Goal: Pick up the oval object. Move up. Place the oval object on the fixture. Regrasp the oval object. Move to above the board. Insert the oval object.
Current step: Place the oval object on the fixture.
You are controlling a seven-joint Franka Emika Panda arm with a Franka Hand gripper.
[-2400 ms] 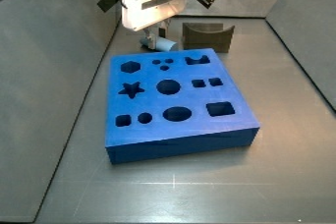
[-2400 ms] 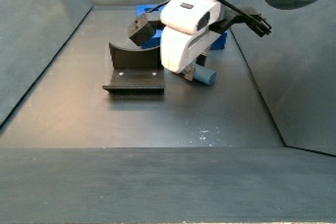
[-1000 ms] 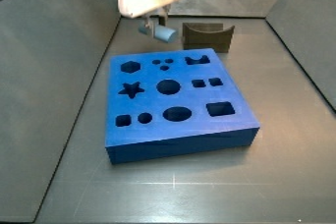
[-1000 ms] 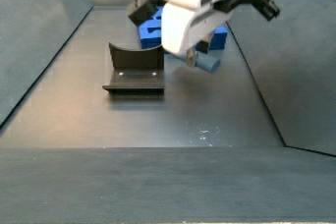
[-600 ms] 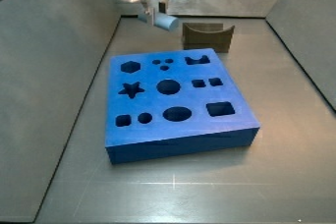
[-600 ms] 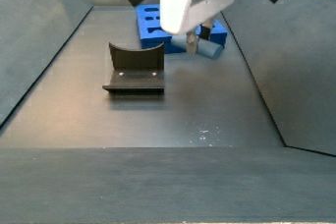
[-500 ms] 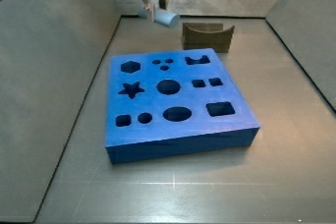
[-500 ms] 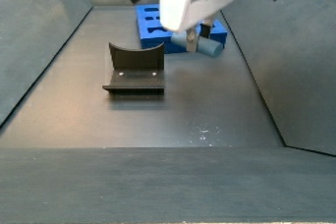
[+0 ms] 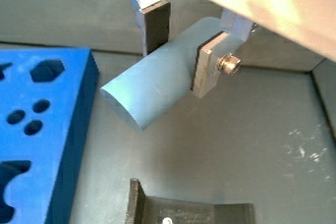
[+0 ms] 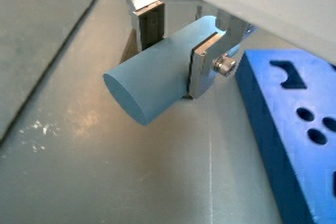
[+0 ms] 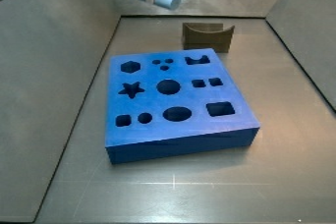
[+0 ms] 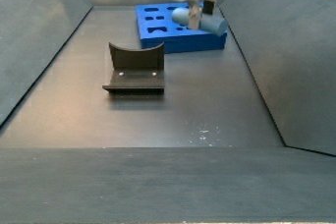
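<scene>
Pincer gripping the oval object high above the floor

Pincer (image 9: 184, 43) is clamping the oval object (image 9: 155, 85), a smooth pale grey-blue peg with a rounded oval end face, across its sides. Both wrist views are showing one flat silver finger plate (image 10: 203, 61) with a screw pressing on one flank and a dark pad (image 10: 148, 29) bearing on the opposite one, the peg (image 10: 151, 76) jutting out well past the fingers. In a side view the peg (image 11: 165, 0) is hanging near the upper edge, clear of the floor and beyond the far end of the board (image 11: 178, 103). That board is a thick matte blue block, its top cut with star, round, square and hexagonal holes. The fixture (image 12: 134, 68), a dark L-shaped bracket on a base plate with a curved notch in its upright, is standing apart from the board (image 12: 178, 28) on the dull grey floor (image 12: 157, 120).
</scene>
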